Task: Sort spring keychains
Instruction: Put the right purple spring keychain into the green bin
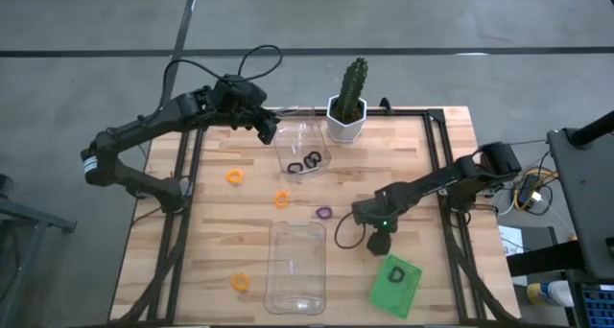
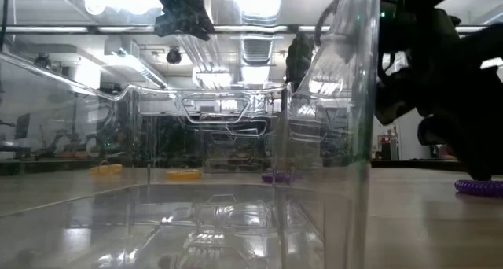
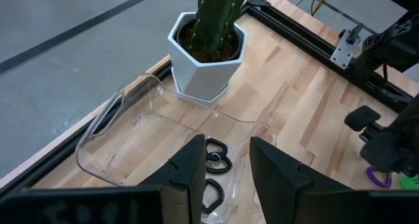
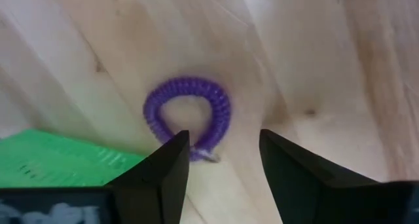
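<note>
My right gripper (image 4: 222, 152) is open and low over a purple spring keychain (image 4: 188, 119) that lies flat on the table beside the green tray (image 4: 59, 162). That keychain also shows in the low view (image 2: 479, 187). My left gripper (image 3: 226, 165) is open above the far clear tray (image 1: 305, 136), which holds black keychains (image 3: 216, 153). A second purple keychain (image 1: 324, 213) and three orange ones (image 1: 233, 176) (image 1: 281, 199) (image 1: 240, 282) lie loose on the wood. My right gripper comes at the purple keychain from above, pointing down. One fingertip (image 4: 175, 149) stands at the loop's tail end (image 4: 200, 152). I cannot tell whether it touches. The keychain lies flat on the table.
A potted cactus in a white pot (image 1: 347, 112) stands at the far edge beside the far tray. A second clear tray (image 1: 295, 266) sits near the front edge. The green tray (image 1: 395, 285) lies at the front right. Black frame rails (image 1: 446, 175) run along the table's sides.
</note>
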You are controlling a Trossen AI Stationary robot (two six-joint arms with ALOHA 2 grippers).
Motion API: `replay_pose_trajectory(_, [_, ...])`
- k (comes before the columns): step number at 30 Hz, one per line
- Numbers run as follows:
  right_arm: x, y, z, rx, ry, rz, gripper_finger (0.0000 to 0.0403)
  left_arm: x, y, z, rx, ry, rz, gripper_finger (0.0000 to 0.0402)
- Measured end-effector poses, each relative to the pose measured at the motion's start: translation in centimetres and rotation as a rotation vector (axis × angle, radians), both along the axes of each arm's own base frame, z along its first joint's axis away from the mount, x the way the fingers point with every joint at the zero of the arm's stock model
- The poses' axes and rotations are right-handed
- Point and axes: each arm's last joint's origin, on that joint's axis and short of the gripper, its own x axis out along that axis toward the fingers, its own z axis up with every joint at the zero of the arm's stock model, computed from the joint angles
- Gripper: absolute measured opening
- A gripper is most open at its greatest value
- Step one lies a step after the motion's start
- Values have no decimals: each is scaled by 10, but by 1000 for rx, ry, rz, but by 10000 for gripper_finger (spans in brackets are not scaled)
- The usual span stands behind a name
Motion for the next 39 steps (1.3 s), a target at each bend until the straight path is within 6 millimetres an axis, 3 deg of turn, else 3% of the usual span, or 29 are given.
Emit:
replay_pose_trajectory(11, [8, 0, -7, -66, -9, 14, 154, 0, 0, 0, 1, 0, 0, 113])
replay_pose_trajectory(24, [11, -3, -4, -206, -66, 57, 18, 0, 0, 0, 6, -3, 1, 113])
replay_pose_trajectory(30, [18, -4, 19, -226, -53, 78, 13, 0, 0, 0, 8, -2, 4, 113])
replay_pose_trajectory(39, [28, 12, 74, 73, -84, 162, 11, 0, 0, 0, 8, 0, 5, 113])
